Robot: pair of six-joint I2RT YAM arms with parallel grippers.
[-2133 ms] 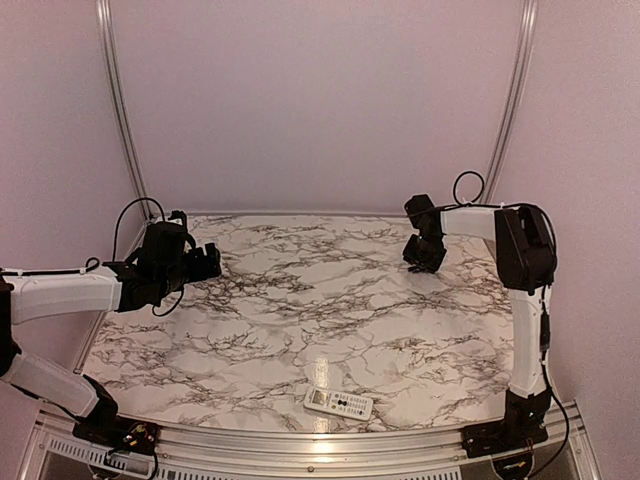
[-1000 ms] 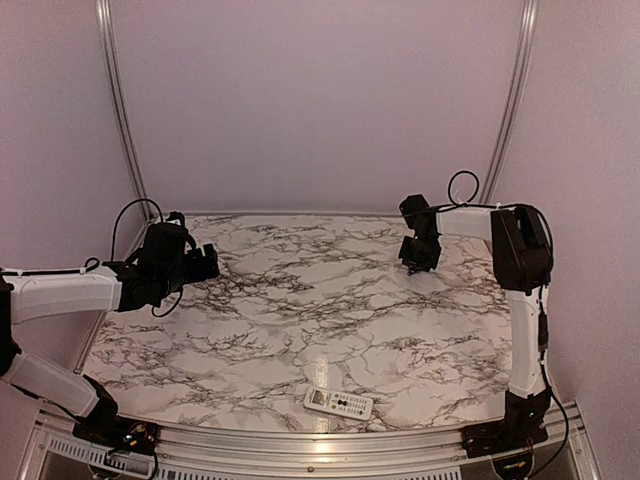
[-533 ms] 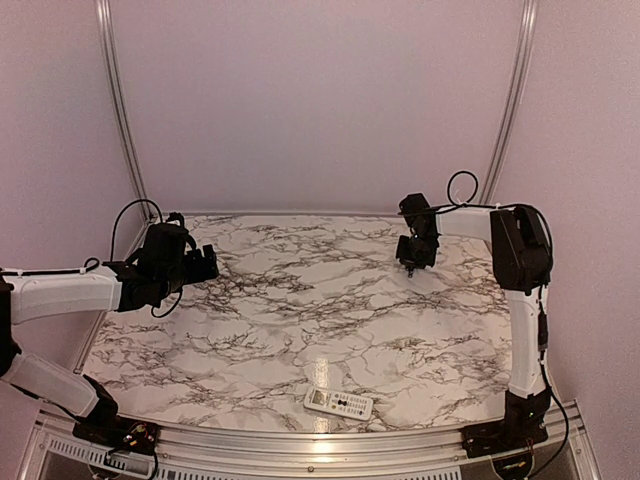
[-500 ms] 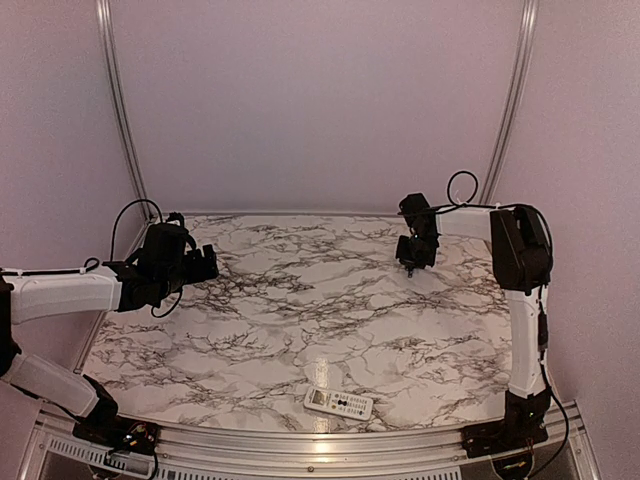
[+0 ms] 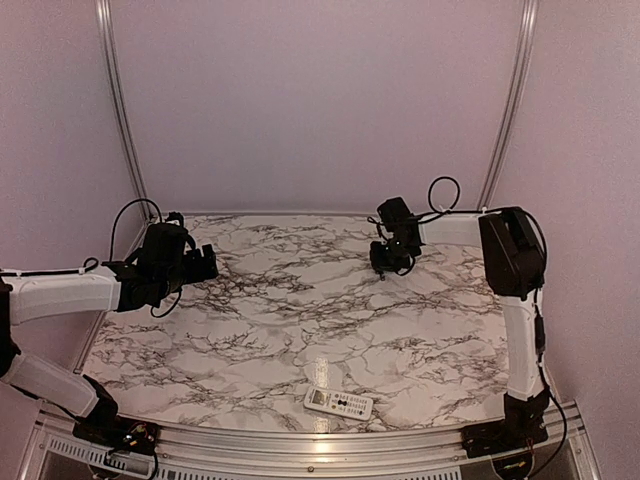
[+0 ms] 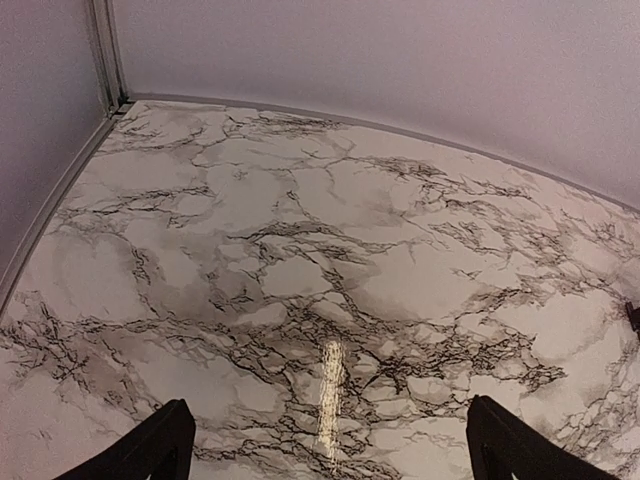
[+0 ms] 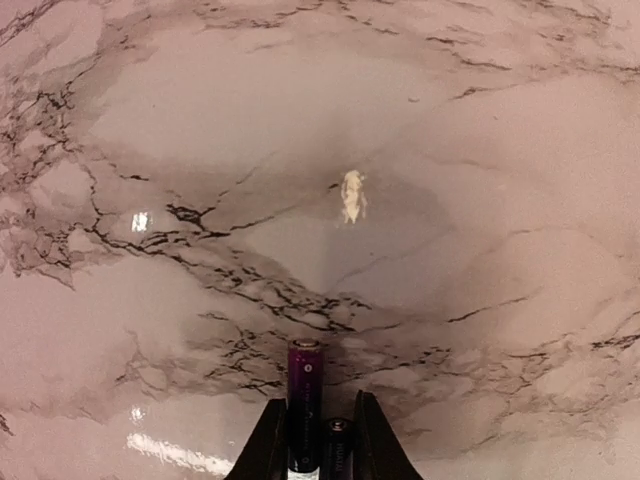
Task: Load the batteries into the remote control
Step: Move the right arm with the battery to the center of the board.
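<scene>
Right gripper (image 5: 384,266) slid left toward 12 o'clock, jaws clamped on two cylindrical batteries (image 7: 305,405). Left gripper (image 6: 330,445) gapes wide; white remote control (image 5: 338,403) at 6 o'clock on glossy marble table (image 5: 250,330)

The right gripper (image 5: 383,270) now hangs further left, nearer the middle of the table (image 5: 300,320). Its forearm swings inward with it.

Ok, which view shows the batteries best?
Right wrist: two batteries, one purple and one dark, sit side by side in the right gripper, their sides facing the camera. Top external shows that gripper, but the batteries are too small to make out there. Left wrist shows none of them.
</scene>
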